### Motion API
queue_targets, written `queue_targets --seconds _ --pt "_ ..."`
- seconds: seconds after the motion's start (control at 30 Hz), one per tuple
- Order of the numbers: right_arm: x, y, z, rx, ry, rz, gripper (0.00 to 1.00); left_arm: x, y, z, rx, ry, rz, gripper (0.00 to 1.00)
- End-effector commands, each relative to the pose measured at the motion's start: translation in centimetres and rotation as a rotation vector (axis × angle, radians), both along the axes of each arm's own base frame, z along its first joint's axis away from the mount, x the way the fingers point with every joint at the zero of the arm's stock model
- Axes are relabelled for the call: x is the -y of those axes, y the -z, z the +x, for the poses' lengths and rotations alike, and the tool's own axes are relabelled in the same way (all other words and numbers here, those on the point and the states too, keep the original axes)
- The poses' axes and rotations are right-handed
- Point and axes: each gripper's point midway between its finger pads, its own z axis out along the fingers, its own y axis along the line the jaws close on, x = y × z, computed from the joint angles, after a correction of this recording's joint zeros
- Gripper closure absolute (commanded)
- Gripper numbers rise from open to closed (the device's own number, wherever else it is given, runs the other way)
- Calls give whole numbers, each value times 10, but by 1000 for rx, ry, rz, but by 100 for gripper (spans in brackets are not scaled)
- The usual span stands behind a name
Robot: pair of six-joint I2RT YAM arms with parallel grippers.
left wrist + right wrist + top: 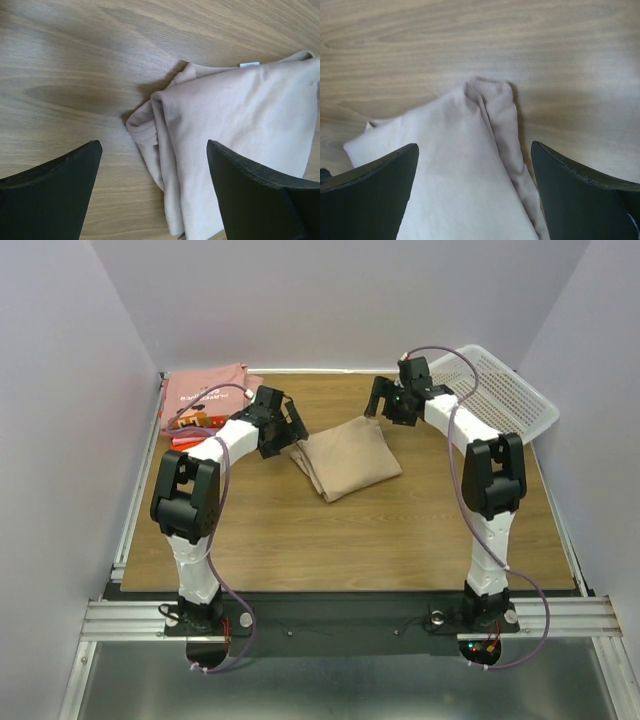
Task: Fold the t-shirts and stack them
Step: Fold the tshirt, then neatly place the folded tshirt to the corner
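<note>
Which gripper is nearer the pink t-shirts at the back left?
Left. The left gripper, open over the tan t-shirt at its left corner, sits just right of the pink t-shirts. The right gripper, open over the tan t-shirt's far corner, lies farther off.

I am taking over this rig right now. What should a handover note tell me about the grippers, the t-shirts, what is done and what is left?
Left gripper: open, holding nothing, above the left corner of the tan t-shirt.
Right gripper: open, holding nothing, above its far corner.
Tan t-shirt: folded, lying in the middle of the table.
Pink t-shirt pile: far left corner, with a red-orange t-shirt showing at its near edge.
White basket: far right corner.
Done: tan t-shirt folded.
Left: probably moving it onto the pile, as it lies apart from it.
</note>
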Motion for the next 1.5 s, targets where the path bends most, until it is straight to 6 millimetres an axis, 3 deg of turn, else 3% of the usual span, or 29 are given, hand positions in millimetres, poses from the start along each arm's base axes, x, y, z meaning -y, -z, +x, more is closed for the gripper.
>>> queue_targets --seconds 0.0,0.13,0.17,0.2,0.37,0.47,0.63,0.77,0.87,0.9,1.07,1.1,1.13,1.17,1.3,1.33,1.47 --pt "7 -62 -17 117 -5 13 0 13 -41 -10 92 62 -59 2" --pt "25 -70 -61 106 35 -1 0 24 -22 -35 57 95 -108 2" --pt "32 -68 -84 90 39 -4 0 27 -17 -38 45 98 -115 2" --pt "36 -66 -94 81 63 -2 0 33 -14 -43 33 109 -131 2" --pt "58 -60 -161 79 110 14 0 49 2 -41 16 112 -163 2" --pt "63 -67 -178 112 111 18 0 54 16 -36 -17 106 -160 2" --pt "73 -98 -188 213 129 17 0 60 40 -46 -79 98 -153 3" --pt "73 -101 -195 225 127 31 0 61 46 -47 -78 76 -117 8" --pt "73 -98 -208 222 124 57 0 67 53 -39 -91 87 -115 17" --pt "74 -97 -212 220 128 65 0 68 64 -38 -111 89 -105 21" --pt "83 -92 -229 242 152 58 0 76 74 -24 -117 121 -34 58" --pt "84 -92 -231 246 151 58 0 74 74 -20 -110 119 -14 67" --pt "91 -88 -233 255 181 35 0 72 74 -17 -102 118 8 90" --pt "94 -84 -235 253 188 23 0 66 67 -7 -75 115 57 100" --pt "100 -49 -249 188 187 -11 0 51 36 24 57 202 239 100" --pt "100 -35 -256 155 179 -19 0 42 17 37 105 182 305 100" --pt "105 -16 -261 118 180 -54 0 12 -37 62 242 206 540 100"
